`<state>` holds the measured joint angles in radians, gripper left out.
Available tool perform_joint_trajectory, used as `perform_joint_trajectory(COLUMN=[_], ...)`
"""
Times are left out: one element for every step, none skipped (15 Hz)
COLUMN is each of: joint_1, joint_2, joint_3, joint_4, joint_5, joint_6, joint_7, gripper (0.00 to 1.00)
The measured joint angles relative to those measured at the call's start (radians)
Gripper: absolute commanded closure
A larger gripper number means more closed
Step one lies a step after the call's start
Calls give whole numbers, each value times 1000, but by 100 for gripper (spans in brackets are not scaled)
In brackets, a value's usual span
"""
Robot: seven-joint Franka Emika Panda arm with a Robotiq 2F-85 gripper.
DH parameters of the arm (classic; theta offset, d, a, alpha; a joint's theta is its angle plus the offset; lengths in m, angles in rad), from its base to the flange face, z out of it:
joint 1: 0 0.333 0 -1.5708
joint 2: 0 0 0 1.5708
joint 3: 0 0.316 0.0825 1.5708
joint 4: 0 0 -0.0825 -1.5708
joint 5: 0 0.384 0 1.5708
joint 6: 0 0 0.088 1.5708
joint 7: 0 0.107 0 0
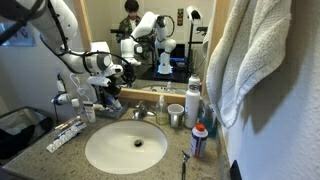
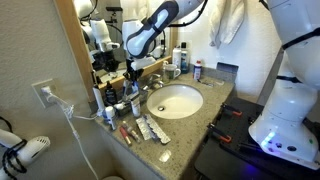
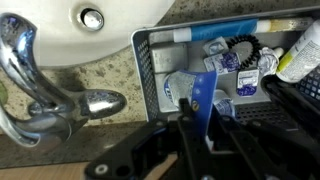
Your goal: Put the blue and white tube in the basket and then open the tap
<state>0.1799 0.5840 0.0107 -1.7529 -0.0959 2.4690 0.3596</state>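
Observation:
In the wrist view my gripper (image 3: 200,112) is shut on the blue and white tube (image 3: 204,85), blue end up. It is held just over the near edge of the dark mesh basket (image 3: 148,62), which holds several small packets and tubes. The chrome tap (image 3: 45,90) stands just left of the basket, beside the white sink (image 3: 120,20). In both exterior views the gripper (image 1: 108,84) (image 2: 130,74) hangs over the basket (image 2: 118,97) at the back of the counter, next to the tap (image 1: 141,112) (image 2: 152,86).
A longer pale tube with red marks (image 1: 66,132) (image 2: 150,128) lies on the granite counter. A blue bottle with a red cap (image 1: 200,141), a cup (image 1: 176,115) and a white bottle (image 1: 193,98) stand beside the sink. A towel (image 1: 262,60) hangs nearby. The mirror is close behind.

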Motion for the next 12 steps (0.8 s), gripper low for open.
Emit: perform_joint_trajectory(joint_1=[0,0,0,0,0,0,0,0,0,0,1,3], joint_2=[6,10,13,13,13,13,13,13,13,13,13,13], joint_3=[0,0,0,0,-1,-1,-3,-4,-5,-6,-7,-8], joint_4=[6,10,13,16,18,21,24,27,30,33,36,40], joint_5=[11,21,30,37,41,42,42,42,42,42,42,42], joint_6=[0,0,0,0,0,0,0,0,0,0,0,0], joint_7=[0,0,0,0,0,0,0,0,0,0,1,1], gripper=[67,56,49,43,35,28,21,13,6,0,0,0])
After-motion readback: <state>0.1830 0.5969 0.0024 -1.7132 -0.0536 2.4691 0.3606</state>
